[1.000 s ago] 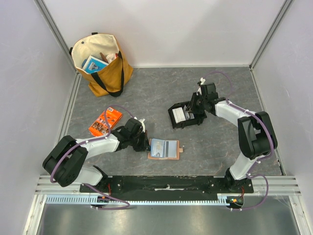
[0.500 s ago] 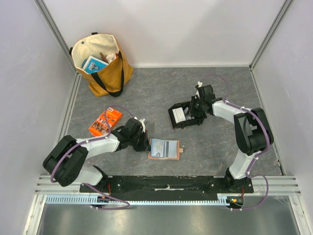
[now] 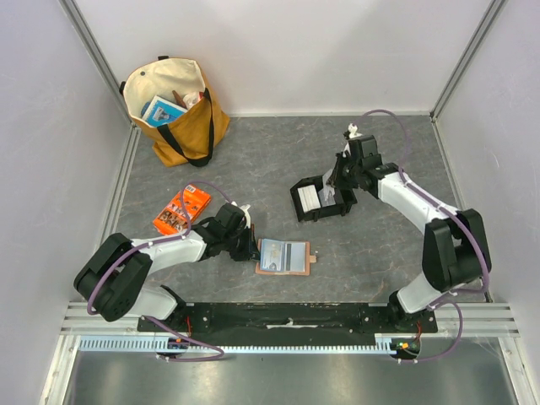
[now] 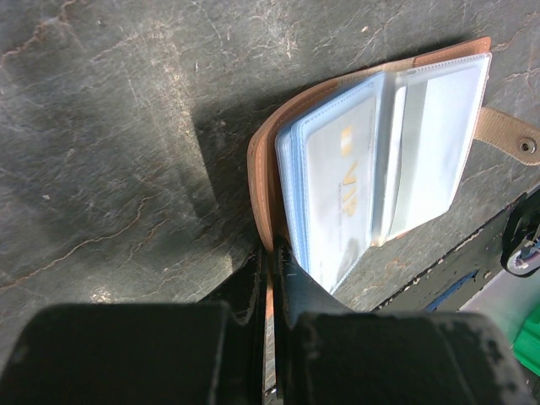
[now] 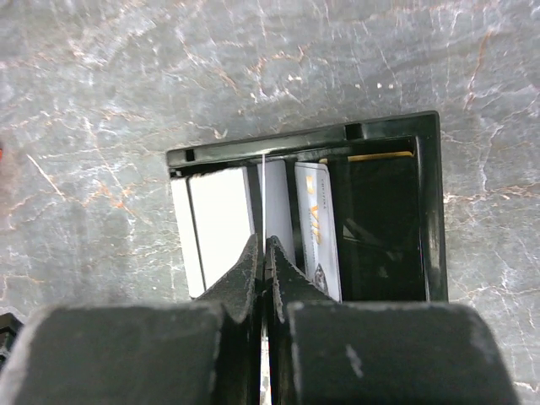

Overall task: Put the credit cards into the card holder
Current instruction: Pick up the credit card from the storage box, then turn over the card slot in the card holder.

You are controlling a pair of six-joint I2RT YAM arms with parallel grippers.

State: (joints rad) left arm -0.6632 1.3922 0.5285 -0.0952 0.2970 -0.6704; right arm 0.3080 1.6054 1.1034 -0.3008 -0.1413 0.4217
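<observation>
**Operator:** Where is the card holder, and what has hold of it?

**Guide:** You will find the card holder (image 3: 284, 256) lying open on the tabletop (image 3: 380, 253), just ahead of the arm bases, with its light-blue sleeves facing up. The left fingers (image 4: 272, 253) are pressed together on the tan cover at its left edge (the left wrist view shows the leather pinched between the tips). The strap (image 4: 506, 135) with its snap lies flat on the side away from the fingers.

**Operator:** And the credit cards?

**Guide:** Look farther back and to the right, at the black tray (image 5: 430, 211). The credit cards (image 5: 219, 224) sit in one of its two compartments, and the other compartment looks dark. The tray stands well apart from the card holder.

**Operator:** What are the right fingers doing?

**Guide:** The right fingers (image 5: 266, 249) hang over the card compartment, closed on a single card (image 5: 264, 194). In the right wrist view you see it only as a thin white edge running out from between the tips. You cannot tell whether it is clear of the stack.

**Operator:** Anything else on the tabletop?

**Guide:** An orange packet (image 3: 181, 211) lies near the left arm. A tan tote bag (image 3: 181, 114) stands in the far left corner.
</observation>
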